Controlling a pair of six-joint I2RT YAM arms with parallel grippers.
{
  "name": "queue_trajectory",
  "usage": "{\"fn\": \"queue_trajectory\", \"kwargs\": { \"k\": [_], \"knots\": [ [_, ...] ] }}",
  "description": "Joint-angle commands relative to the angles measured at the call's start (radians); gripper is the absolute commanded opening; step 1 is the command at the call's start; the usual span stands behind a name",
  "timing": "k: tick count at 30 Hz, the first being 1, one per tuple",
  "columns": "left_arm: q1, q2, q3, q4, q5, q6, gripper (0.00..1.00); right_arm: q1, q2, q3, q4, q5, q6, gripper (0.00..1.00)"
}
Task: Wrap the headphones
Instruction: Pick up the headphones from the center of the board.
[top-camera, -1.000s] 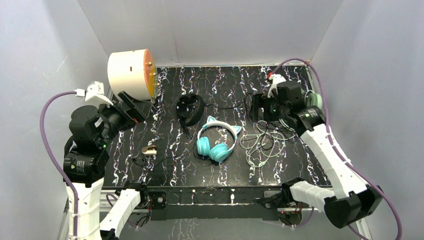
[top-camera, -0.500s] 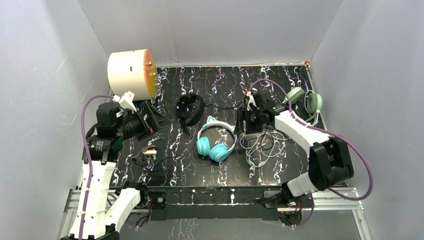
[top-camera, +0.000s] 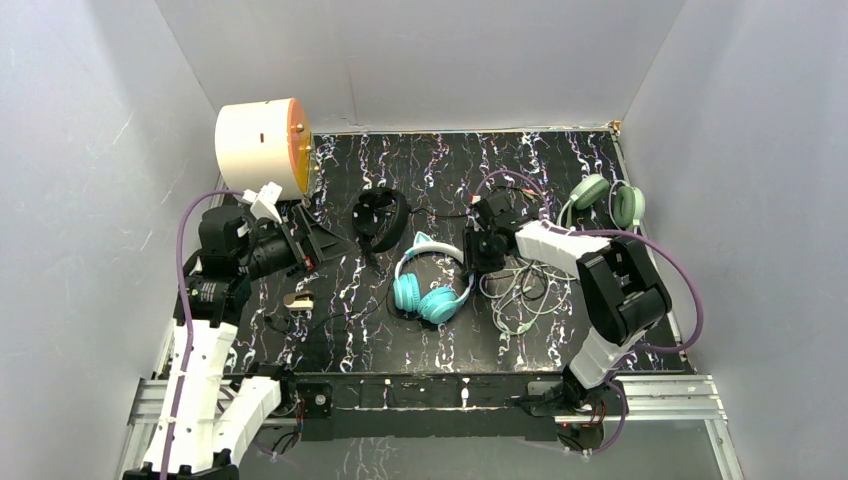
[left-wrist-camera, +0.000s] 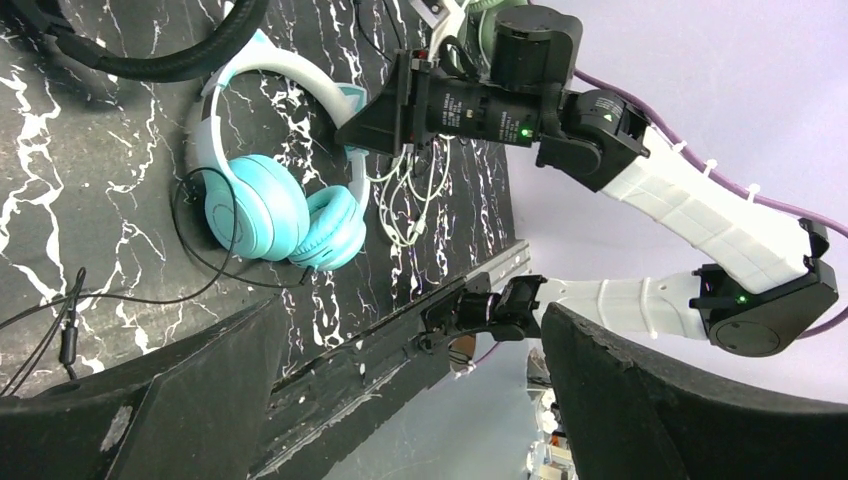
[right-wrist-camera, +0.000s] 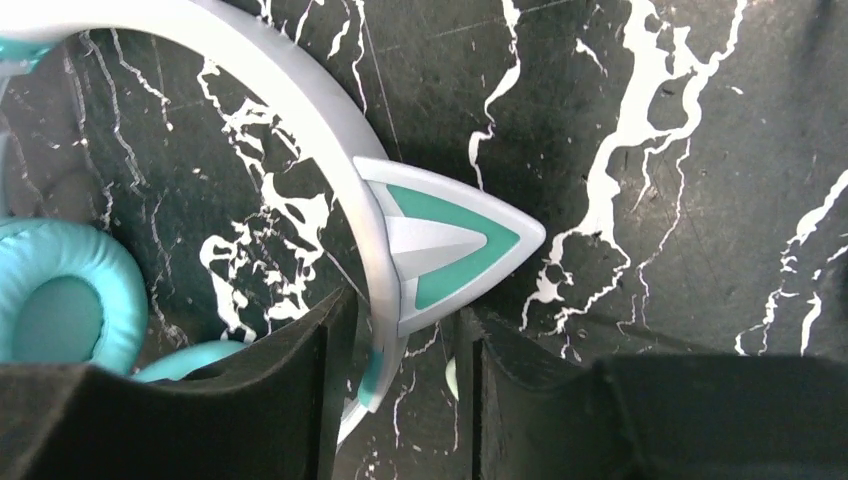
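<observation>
Black marbled surface (top-camera: 400, 160) takes up most of the cell. A cream drum (top-camera: 255, 148) w/ orange face sits at its back-left corner.

L arm (top-camera: 215, 300) comes in from the left side. L jaws are wide apart w/ nothing btwn them, near the drum and well apart from every headset.

R arm (top-camera: 610, 290) folds across to mid-surface, wrist over the teal headset (top-camera: 432, 285). That headset lies flat near centre, cups toward the near edge, white band toward the back.

R jaws are partway apart & straddle the band's right end just below the cat ear (right-wrist-camera: 450, 240). In the wrist view the band runs down into the gap, close against one finger (right-wrist-camera: 250, 400), w/ a sliver of surface showing btwn band & the other finger. Not clamped.

Black headset (top-camera: 380, 220) lies just behind-left of teal, apart from both jaws. Green headset (top-camera: 605, 200) sits by the right edge, behind the R arm.

Pale cable tangle (top-camera: 520, 290) lies loose just right of teal, partly under the R arm. Small brass bit (top-camera: 298, 298) lies on the surface near the L arm.
</observation>
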Motion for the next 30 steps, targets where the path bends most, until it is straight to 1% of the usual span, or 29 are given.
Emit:
{"fn": "queue_trajectory", "kwargs": {
  "k": [1,3,7,10,14,17,20,22,25,28,30],
  "knots": [
    [-0.007,0.008,-0.039,0.059,0.074,-0.03,0.98,0.052,0.026,0.013,0.082,0.116,0.032,0.45],
    [-0.034,0.018,-0.045,0.065,0.057,-0.034,0.97,0.061,0.018,0.008,0.089,0.182,0.026,0.37],
    [-0.143,0.037,-0.052,0.075,-0.034,-0.045,0.96,0.062,-0.05,0.006,0.096,0.258,-0.009,0.21],
    [-0.21,0.064,-0.056,0.099,-0.085,-0.069,0.96,0.062,-0.148,0.023,0.098,0.326,-0.09,0.11],
    [-0.225,0.077,-0.04,0.158,-0.075,-0.109,0.97,0.061,-0.312,0.041,0.128,0.339,-0.275,0.0],
    [-0.226,0.11,0.016,0.167,-0.063,-0.102,0.98,0.061,-0.435,0.046,0.176,0.241,-0.442,0.0],
    [-0.225,0.198,0.141,0.15,-0.018,-0.047,0.96,0.06,-0.501,0.059,0.235,0.048,-0.565,0.0],
    [-0.225,0.278,0.279,0.046,-0.031,0.008,0.96,0.061,-0.5,0.104,0.234,-0.076,-0.624,0.0],
    [-0.226,0.349,0.415,-0.02,-0.069,0.041,0.97,0.064,-0.447,0.209,0.158,-0.184,-0.685,0.0],
    [-0.225,0.397,0.511,-0.092,-0.155,0.09,0.97,0.08,-0.414,0.269,0.107,-0.211,-0.754,0.0],
    [-0.229,0.438,0.556,-0.15,-0.209,0.131,0.94,0.096,-0.406,0.293,0.084,-0.23,-0.792,0.0]
  ]
}}
